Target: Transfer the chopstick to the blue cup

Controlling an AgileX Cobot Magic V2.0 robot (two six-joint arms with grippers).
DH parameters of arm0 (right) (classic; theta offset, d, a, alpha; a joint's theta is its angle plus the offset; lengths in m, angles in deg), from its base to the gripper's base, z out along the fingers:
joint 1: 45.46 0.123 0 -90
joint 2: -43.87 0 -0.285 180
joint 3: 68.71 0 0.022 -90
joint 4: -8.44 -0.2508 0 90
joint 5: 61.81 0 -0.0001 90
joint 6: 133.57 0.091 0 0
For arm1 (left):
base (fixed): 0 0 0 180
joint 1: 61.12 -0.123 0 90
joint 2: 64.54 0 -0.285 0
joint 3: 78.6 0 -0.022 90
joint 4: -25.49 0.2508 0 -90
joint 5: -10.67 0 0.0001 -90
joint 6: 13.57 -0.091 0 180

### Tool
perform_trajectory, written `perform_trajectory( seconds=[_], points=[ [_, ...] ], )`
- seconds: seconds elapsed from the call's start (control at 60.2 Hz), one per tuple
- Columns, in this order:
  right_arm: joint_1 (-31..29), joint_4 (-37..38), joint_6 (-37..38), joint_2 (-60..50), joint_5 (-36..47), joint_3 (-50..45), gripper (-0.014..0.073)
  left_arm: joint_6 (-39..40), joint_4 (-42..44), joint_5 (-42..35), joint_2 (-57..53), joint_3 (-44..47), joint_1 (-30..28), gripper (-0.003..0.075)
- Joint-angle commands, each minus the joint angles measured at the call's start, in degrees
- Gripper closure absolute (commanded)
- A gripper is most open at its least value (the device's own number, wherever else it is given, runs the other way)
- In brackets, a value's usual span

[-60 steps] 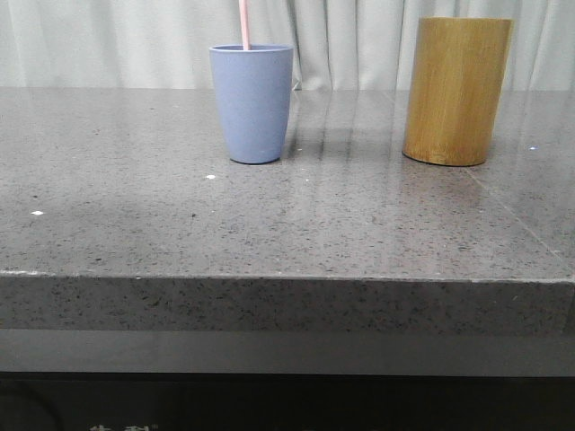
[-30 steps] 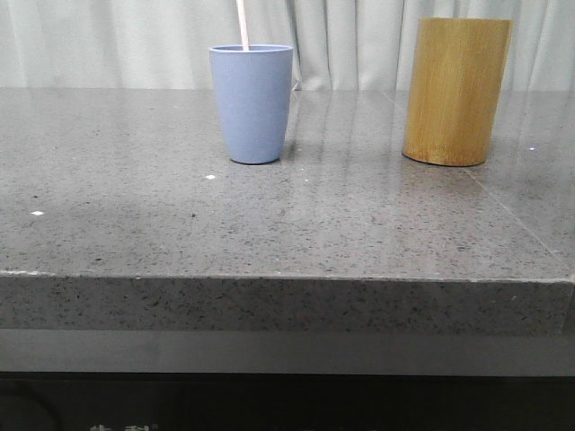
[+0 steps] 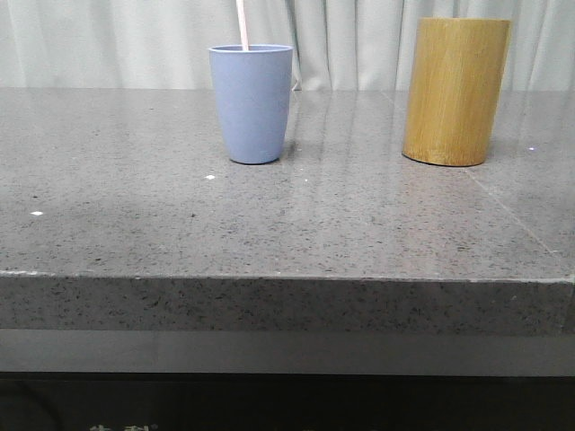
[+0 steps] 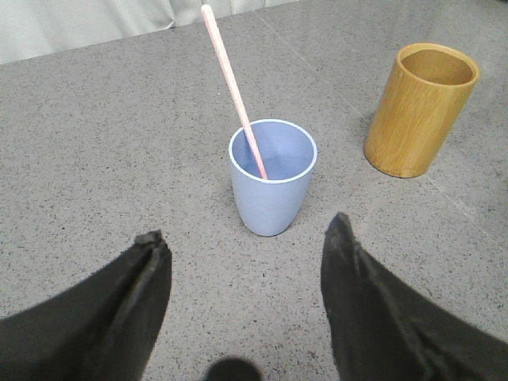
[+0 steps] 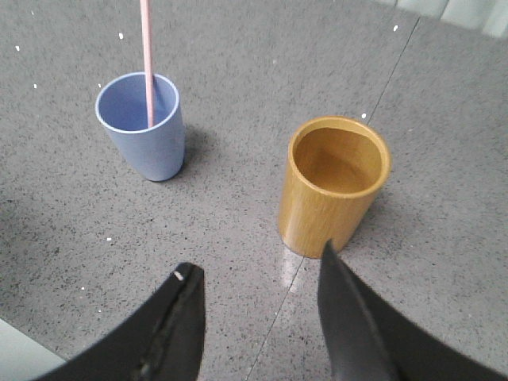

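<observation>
With the chopstick (image 4: 232,83) leaning inside the blue cup (image 4: 272,184) and both the left gripper (image 4: 248,246) and right gripper (image 5: 258,278) spread apart and empty above the table (image 3: 135,233), you risk tipping the light cup only if a retreating finger brushes that stick.

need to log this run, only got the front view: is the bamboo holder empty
Observer: Yes, the right wrist view looks into the holder; nothing inside.
Operator: chopstick really in the cup
Observer: Yes, the left wrist view shows the chopstick reaching down inside the cup, leaning on the rim.
Operator: grippers let go
Observer: Both are open: left gripper, right gripper, each holding nothing.
</observation>
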Motion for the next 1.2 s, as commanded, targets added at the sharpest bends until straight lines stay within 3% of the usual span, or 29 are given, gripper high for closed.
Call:
perform_trajectory(
  seconds=[0.0, 0.399, 0.781, 0.897, 1.113, 1.18],
  points=[
    [-0.3, -0.6, 0.0, -6.0, 8.1, -4.2, 0.0232, 0.5, -0.4, -4.5, -1.1, -1.5, 0.3, 0.0300],
    [-0.3, -1.0, 0.0, -24.5, 14.8, -23.1, 0.0232, 0.5, -0.4, -4.5, -1.1, -1.5, 0.3, 0.0300],
    [-0.3, -1.0, 0.0, -25.7, 16.3, -25.2, 0.0260, 0.5, -0.4, -4.5, -1.1, -1.5, 0.3, 0.0311],
    [-0.3, -1.0, 0.0, -25.7, 16.5, -25.2, 0.0392, 0.5, -0.4, -4.5, -1.1, -1.5, 0.3, 0.0416],
    [-0.3, -1.0, 0.0, -25.7, 16.2, -25.2, 0.0619, 0.5, -0.4, -4.5, -1.1, -1.5, 0.3, 0.0708],
    [-0.3, -1.0, 0.0, -25.7, 15.9, -25.2, 0.0664, 0.5, -0.4, -4.5, -1.1, -1.5, 0.3, 0.0739]
  ],
)
